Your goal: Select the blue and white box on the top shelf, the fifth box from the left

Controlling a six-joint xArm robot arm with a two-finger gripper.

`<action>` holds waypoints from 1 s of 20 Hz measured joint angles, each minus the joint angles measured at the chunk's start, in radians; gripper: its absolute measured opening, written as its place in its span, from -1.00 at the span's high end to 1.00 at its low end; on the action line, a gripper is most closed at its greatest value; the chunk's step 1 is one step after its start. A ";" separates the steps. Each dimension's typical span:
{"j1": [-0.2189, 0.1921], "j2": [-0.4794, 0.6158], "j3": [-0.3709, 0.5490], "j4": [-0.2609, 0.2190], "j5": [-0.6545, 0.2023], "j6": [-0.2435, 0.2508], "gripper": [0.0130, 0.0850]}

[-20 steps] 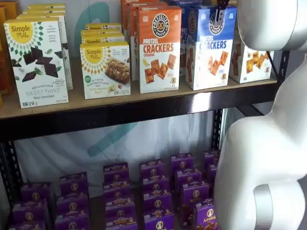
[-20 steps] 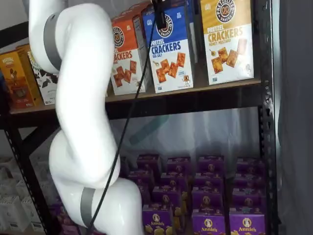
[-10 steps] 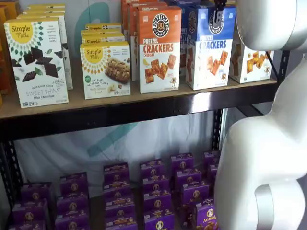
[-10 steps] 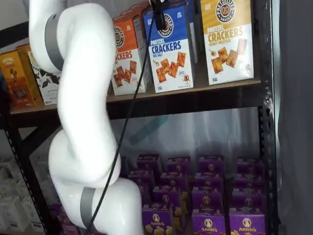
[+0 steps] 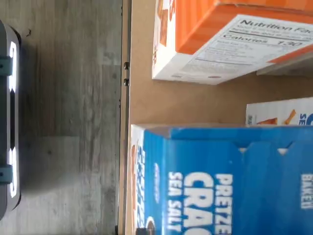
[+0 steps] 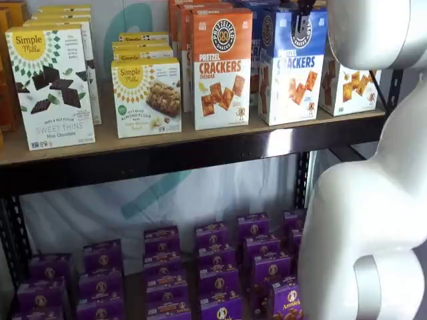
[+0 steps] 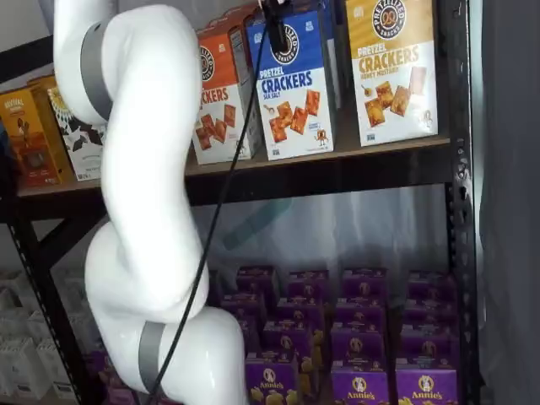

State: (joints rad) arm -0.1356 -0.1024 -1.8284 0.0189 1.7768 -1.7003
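Observation:
The blue and white box (image 6: pixel 293 73) stands upright on the top shelf (image 6: pixel 200 141), between an orange-topped and a yellow-topped box; it also shows in a shelf view (image 7: pixel 295 93). My gripper (image 6: pixel 303 20) hangs from the top edge in both shelf views (image 7: pixel 275 24). Only a black finger shows, against the box's upper front face by its round logo. I cannot tell whether the fingers hold the box. The wrist view looks close onto the box's blue top (image 5: pixel 220 186) and the tan shelf board (image 5: pixel 186 105).
The orange cheddar box (image 6: pixel 222 67) stands just left of the blue one, the yellow-topped box (image 7: pixel 392 67) just right. Simple Mills boxes (image 6: pixel 50 83) fill the shelf's left. Purple boxes (image 6: pixel 213 267) sit on the lower shelf. My white arm (image 7: pixel 143 211) crosses both shelf views.
The black finger has moved slightly downward on the box's front and the arm has shifted a little. The blue and white box stands where it was.

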 joint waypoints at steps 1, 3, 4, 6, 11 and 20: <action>-0.001 0.000 0.000 0.001 -0.001 0.000 -0.56; -0.002 -0.001 0.000 0.002 -0.002 -0.001 -0.56; -0.002 -0.001 0.000 0.003 -0.003 -0.001 -0.56; -0.003 -0.001 0.000 0.003 -0.004 -0.002 -0.56; -0.003 0.000 -0.003 0.003 -0.002 -0.003 -0.33; -0.003 0.000 -0.013 0.011 0.018 0.001 -0.22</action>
State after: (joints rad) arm -0.1389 -0.1025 -1.8412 0.0302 1.7944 -1.6995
